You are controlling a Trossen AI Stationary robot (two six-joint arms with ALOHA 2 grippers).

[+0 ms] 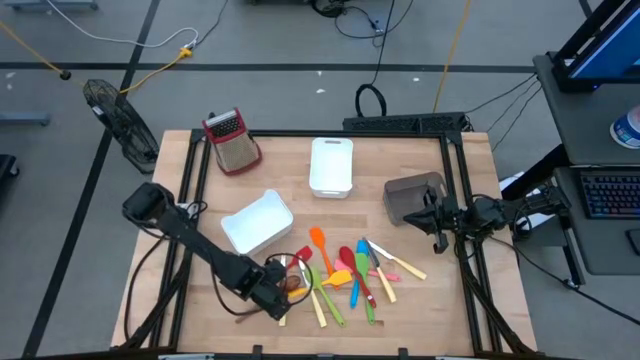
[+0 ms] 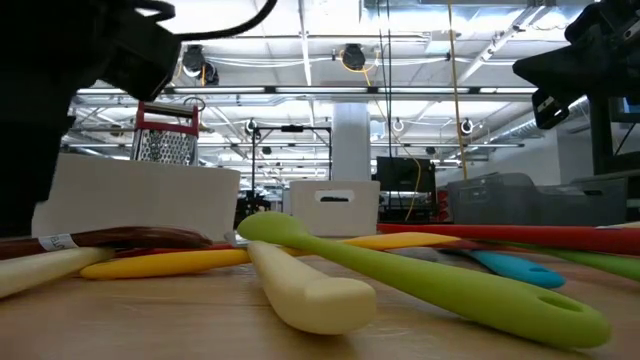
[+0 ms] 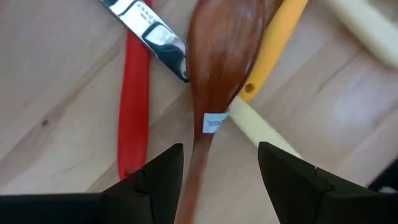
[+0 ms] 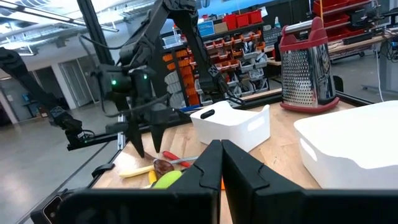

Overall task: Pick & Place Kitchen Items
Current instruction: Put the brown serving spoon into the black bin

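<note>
The wooden spoon (image 3: 221,56) lies in the utensil pile (image 1: 345,275) at the table's front, its handle between the left gripper's (image 3: 221,171) parted, not yet closed fingers. Both white bins (image 1: 255,222) look empty, so probably nothing is placed yet. Only the wrist view shows this straddle. The right gripper (image 1: 437,222) waits, fingers together, beside the grey bin (image 1: 412,195).

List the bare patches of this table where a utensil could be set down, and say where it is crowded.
Free: the strip along the table's right side, below the grey bin; the gap between the grater and the upright white bin; the near left corner. Crowded: the utensil pile at front centre, where the left gripper works.
</note>
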